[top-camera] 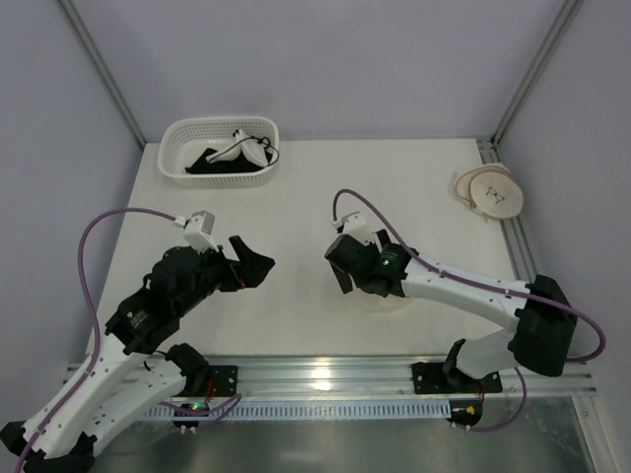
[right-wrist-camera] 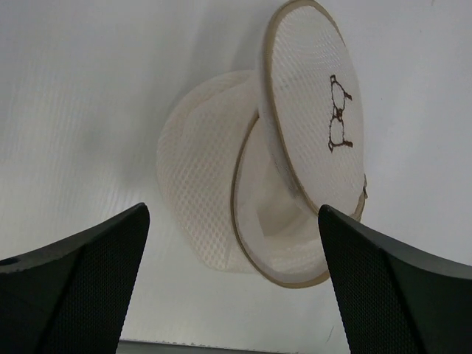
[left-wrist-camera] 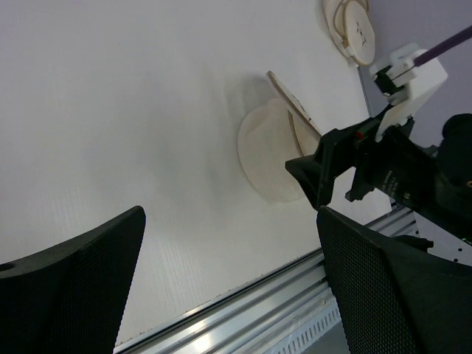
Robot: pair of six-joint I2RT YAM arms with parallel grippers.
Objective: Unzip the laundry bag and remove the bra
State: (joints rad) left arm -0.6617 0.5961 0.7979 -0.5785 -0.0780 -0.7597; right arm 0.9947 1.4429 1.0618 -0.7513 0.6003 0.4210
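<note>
Laundry bag unzipped, lid raised, apparently empty; bra lies in the basket. My left gripper and right gripper stand released. Next, I judge, the right closes again while the left stays still.

No words or numbers can be read. The bag has a small dark stitched mark on its raised lid, perhaps two linked rings. A second pouch bears a similar mark, too small to make out.
</note>
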